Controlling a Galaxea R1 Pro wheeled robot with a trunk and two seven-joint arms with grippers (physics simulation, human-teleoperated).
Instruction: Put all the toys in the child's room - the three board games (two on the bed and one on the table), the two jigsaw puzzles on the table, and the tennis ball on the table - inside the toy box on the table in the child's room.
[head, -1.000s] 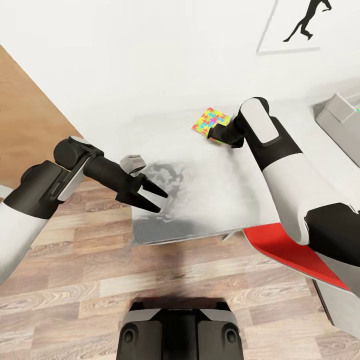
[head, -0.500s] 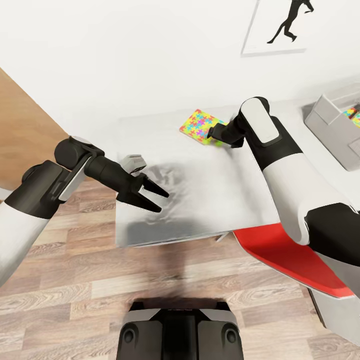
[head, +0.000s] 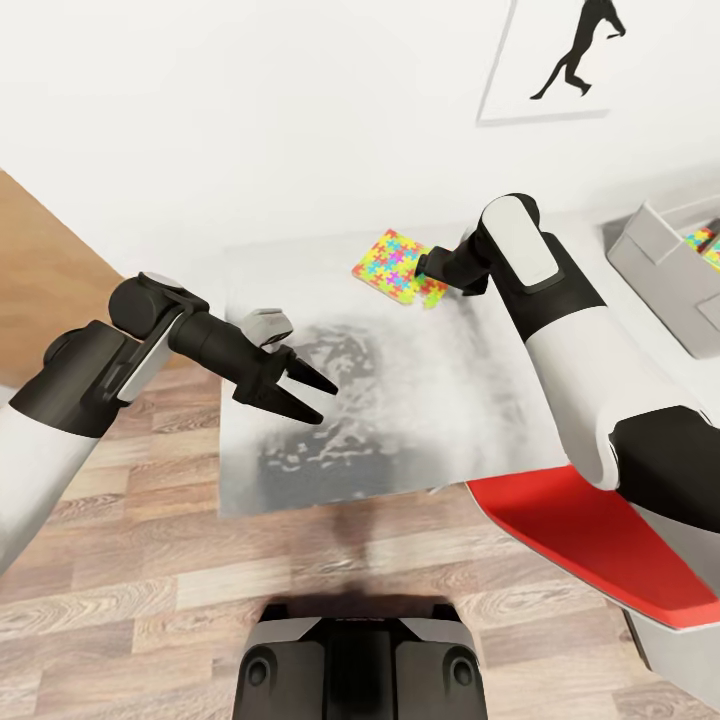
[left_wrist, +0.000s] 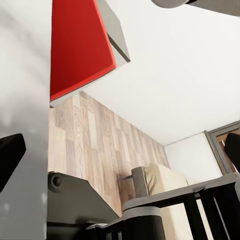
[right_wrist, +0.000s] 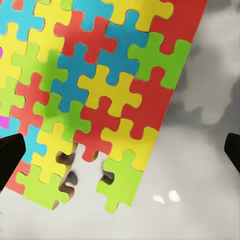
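1 jigsaw puzzle upper centre on table | 1 toy box right edge | left gripper jaws apart, empty | right gripper jaws spread over puzzle

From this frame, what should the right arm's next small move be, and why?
Probably lower the right gripper onto the near edge of the jigsaw puzzle and close. In the right wrist view its fingertips stand wide apart over the puzzle lying flat on the table, nothing held. The toy box waits to the right.

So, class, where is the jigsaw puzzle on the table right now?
In the head view the jigsaw puzzle lies flat near the table's far edge by the wall, just in front of the right gripper, left of the toy box.
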